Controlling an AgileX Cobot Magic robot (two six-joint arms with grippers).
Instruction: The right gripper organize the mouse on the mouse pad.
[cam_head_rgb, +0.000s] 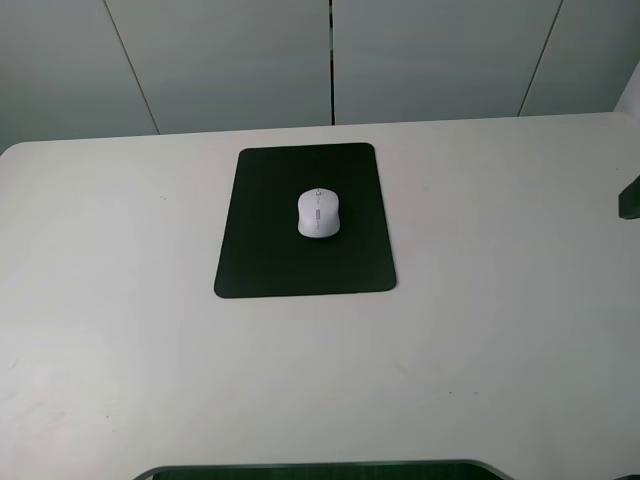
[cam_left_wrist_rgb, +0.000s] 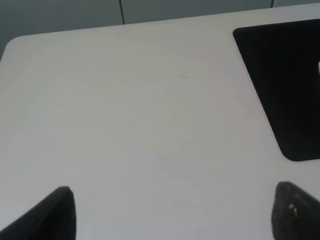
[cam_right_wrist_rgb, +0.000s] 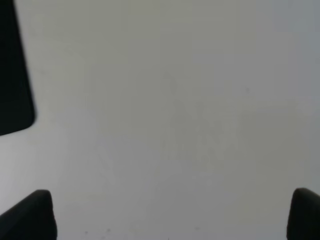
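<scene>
The white mouse (cam_head_rgb: 318, 213) lies on the black mouse pad (cam_head_rgb: 305, 222), a little right of the pad's middle, scroll wheel pointing to the far side. My right gripper (cam_right_wrist_rgb: 167, 215) is open and empty over bare table, with a corner of the pad (cam_right_wrist_rgb: 12, 75) off to one side. Only a dark bit of the right arm (cam_head_rgb: 629, 198) shows at the right edge of the exterior high view. My left gripper (cam_left_wrist_rgb: 175, 215) is open and empty above the table beside the pad (cam_left_wrist_rgb: 285, 85). A sliver of the mouse (cam_left_wrist_rgb: 318, 67) shows there.
The white table (cam_head_rgb: 500, 330) runs to a rounded far edge in front of grey wall panels (cam_head_rgb: 220, 60). A dark base edge (cam_head_rgb: 320, 470) shows at the front of the exterior high view.
</scene>
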